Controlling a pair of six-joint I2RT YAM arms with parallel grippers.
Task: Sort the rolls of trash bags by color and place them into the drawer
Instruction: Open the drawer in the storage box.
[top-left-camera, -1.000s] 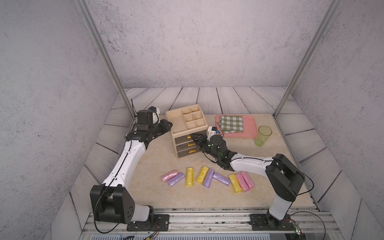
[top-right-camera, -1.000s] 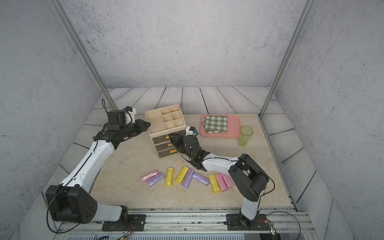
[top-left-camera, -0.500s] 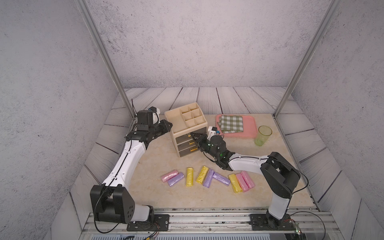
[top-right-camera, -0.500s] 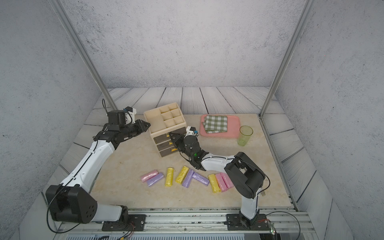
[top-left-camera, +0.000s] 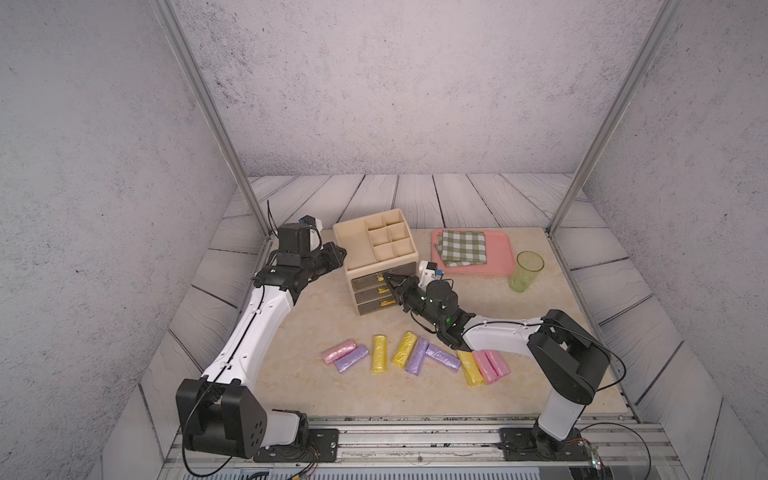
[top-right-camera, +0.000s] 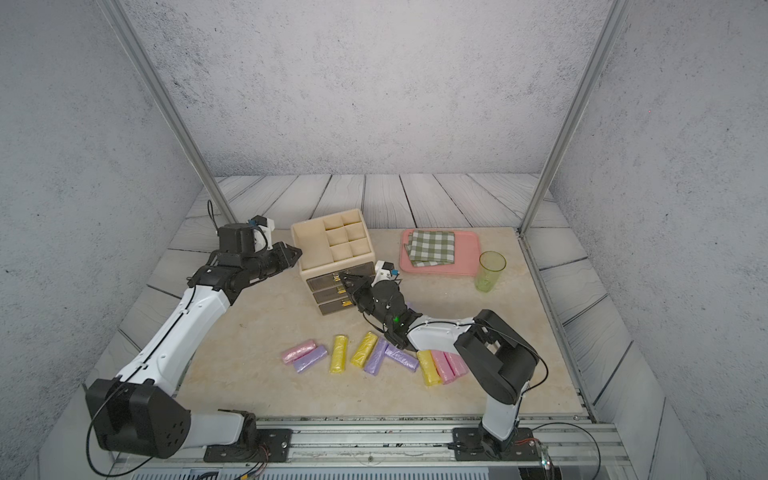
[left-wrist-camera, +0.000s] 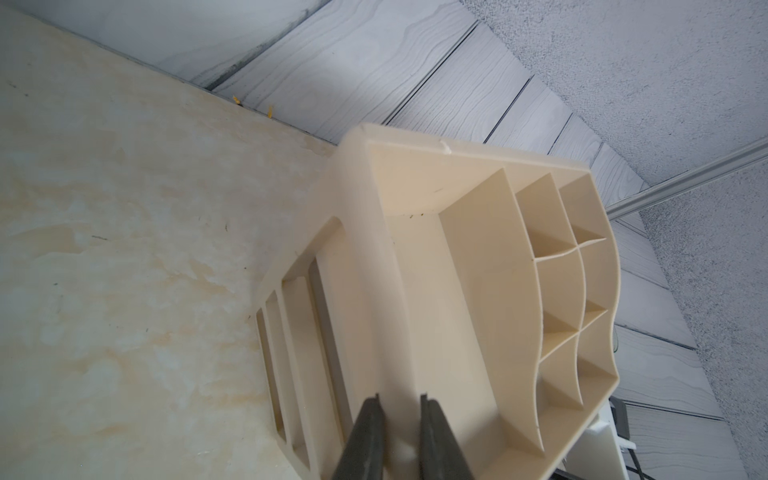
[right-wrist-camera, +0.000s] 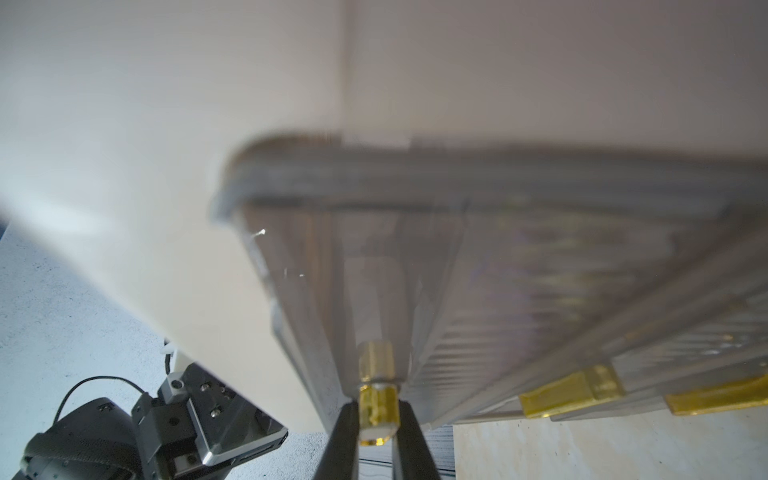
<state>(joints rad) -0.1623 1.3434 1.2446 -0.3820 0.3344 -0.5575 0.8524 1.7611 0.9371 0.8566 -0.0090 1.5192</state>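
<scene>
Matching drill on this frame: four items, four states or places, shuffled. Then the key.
1. left gripper
2. right gripper
3. rolls of trash bags
4. checked cloth

A. on the pink tray
B. shut on the top drawer's gold handle
C. loose on the table, in front of the drawer unit
D. clamped on the drawer unit's top rim

Pairs: 1-D, 2-B, 3-C, 4-A
</scene>
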